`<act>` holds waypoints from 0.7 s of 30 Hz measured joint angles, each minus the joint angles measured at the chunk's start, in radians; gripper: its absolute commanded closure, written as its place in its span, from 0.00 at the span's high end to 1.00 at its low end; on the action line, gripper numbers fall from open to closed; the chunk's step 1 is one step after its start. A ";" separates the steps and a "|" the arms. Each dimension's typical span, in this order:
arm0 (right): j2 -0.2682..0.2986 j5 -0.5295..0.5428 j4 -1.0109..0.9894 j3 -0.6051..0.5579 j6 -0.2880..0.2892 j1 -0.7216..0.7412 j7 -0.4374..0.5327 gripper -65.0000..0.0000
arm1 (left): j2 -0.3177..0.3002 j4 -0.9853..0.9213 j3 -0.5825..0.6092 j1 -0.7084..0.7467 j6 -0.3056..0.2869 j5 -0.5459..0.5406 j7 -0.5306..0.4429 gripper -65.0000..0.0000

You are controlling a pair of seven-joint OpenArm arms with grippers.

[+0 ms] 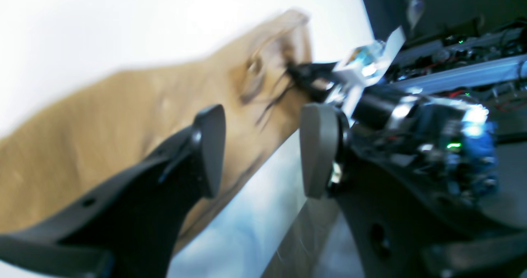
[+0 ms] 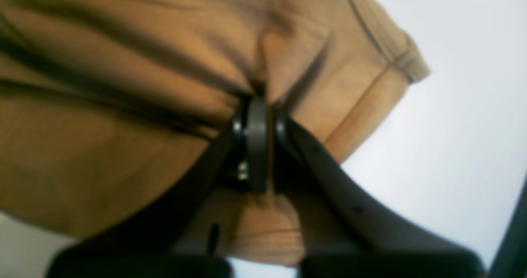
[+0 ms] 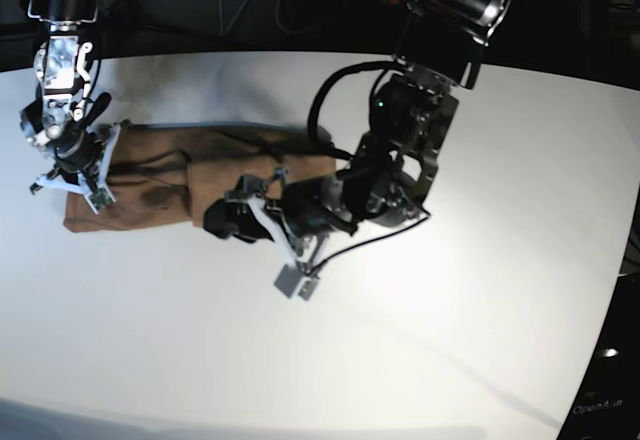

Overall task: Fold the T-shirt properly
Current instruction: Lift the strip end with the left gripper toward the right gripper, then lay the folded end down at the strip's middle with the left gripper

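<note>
While the T-shirt [image 3: 170, 185] lies as a long strip on the white bench [image 3: 450, 290], right gripper [image 2: 257, 105] fingers are pinched tight on a bunch of its cloth w/ folds radiating from the tips. Left gripper [image 1: 261, 144] fingers stand apart, nothing between; shirt beyond them.

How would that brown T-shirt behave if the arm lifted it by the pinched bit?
Probably floppy: the T-shirt puckers into deep creases where the right gripper pinches it. Likely light, since one small pinch gathers it. It would probably sag rather than hold its flat folded shape on the table.
</note>
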 measured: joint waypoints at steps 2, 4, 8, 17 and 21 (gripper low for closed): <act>-0.011 -0.018 0.000 0.000 -0.008 0.003 0.000 0.00 | -0.024 0.022 -0.027 -0.004 -0.003 -0.014 0.005 0.40; -0.011 -0.020 0.000 0.000 -0.008 0.004 -0.002 0.00 | -0.054 0.028 -0.054 -0.002 0.013 0.000 0.005 0.21; -0.011 -0.021 0.000 0.000 -0.008 0.005 -0.005 0.00 | -0.101 -0.039 -0.062 -0.002 0.006 -0.003 0.004 0.05; -0.010 -0.020 0.001 0.000 -0.007 0.005 -0.003 0.00 | -0.050 -0.212 -0.053 -0.006 0.002 0.006 -0.052 0.05; -0.010 -0.019 0.003 0.000 -0.006 0.005 -0.003 0.00 | -0.035 -0.256 -0.046 -0.015 0.001 0.040 -0.055 0.05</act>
